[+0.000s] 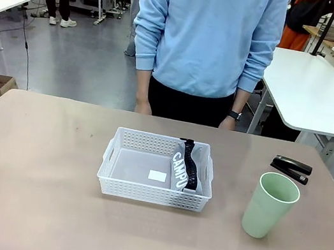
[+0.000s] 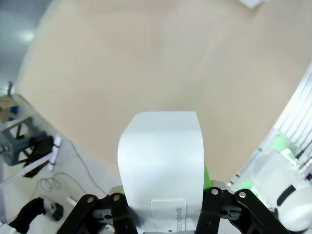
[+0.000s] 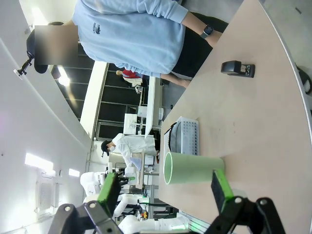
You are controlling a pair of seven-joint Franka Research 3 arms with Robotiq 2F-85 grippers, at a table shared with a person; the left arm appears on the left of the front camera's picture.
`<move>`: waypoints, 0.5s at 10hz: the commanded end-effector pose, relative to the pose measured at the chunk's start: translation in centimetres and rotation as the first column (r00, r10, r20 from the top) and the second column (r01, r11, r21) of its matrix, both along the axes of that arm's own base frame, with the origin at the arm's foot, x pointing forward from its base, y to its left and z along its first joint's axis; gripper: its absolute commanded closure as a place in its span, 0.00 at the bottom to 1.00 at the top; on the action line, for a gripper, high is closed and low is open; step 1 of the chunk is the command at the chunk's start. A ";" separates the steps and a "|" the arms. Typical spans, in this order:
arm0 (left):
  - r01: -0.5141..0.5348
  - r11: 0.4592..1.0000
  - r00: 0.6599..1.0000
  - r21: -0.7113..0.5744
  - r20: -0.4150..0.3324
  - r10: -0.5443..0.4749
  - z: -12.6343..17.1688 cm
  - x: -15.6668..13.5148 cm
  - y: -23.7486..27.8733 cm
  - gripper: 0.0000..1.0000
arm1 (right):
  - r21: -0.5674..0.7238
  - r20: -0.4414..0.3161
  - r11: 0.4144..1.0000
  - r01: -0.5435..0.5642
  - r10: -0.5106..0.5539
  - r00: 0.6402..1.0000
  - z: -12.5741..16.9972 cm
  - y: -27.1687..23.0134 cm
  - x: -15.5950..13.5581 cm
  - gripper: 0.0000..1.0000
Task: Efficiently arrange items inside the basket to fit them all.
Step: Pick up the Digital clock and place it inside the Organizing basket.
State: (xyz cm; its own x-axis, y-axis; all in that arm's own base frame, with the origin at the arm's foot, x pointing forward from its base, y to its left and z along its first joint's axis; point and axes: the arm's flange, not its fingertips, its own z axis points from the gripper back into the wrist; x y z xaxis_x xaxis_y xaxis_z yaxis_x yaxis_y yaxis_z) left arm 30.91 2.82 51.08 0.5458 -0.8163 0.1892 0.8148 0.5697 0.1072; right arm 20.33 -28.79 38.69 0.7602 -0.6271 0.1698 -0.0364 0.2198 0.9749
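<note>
Brown table [image 1: 26, 191]. At centre, shallow white plastic lattice basket [image 1: 118, 188]. Inside, at right end, grey "CAMPUS" pouch with black strap [image 1: 180, 169]. Right of basket, upright pale green cup [image 1: 269, 204]. White rectangular box device [image 2: 161, 161] clenched in left jaws, over table. Beyond cup, black stapler [image 1: 291, 168]. Right jaws released, wide apart.

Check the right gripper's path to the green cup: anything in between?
Nothing visible. The open right gripper faces the green cup, which stands upright on the table straight ahead. The stapler and the basket lie farther off, clear of that line.
</note>
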 end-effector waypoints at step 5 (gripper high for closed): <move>0.024 0.999 0.998 -0.030 -0.049 -0.025 0.7 -2.1 -0.1 1.00 | -0.004 0.035 1.000 0.006 -0.006 0.999 0.2 0.0 0.2 0.00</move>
State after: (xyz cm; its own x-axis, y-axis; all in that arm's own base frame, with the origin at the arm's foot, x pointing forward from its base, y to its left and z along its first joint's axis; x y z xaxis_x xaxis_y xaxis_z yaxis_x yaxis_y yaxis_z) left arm 28.48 2.85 51.83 0.5399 -0.8186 0.1958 0.8306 0.5559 0.0338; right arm 20.32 -28.79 38.70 0.7603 -0.6269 0.1700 -0.0371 0.2195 0.9749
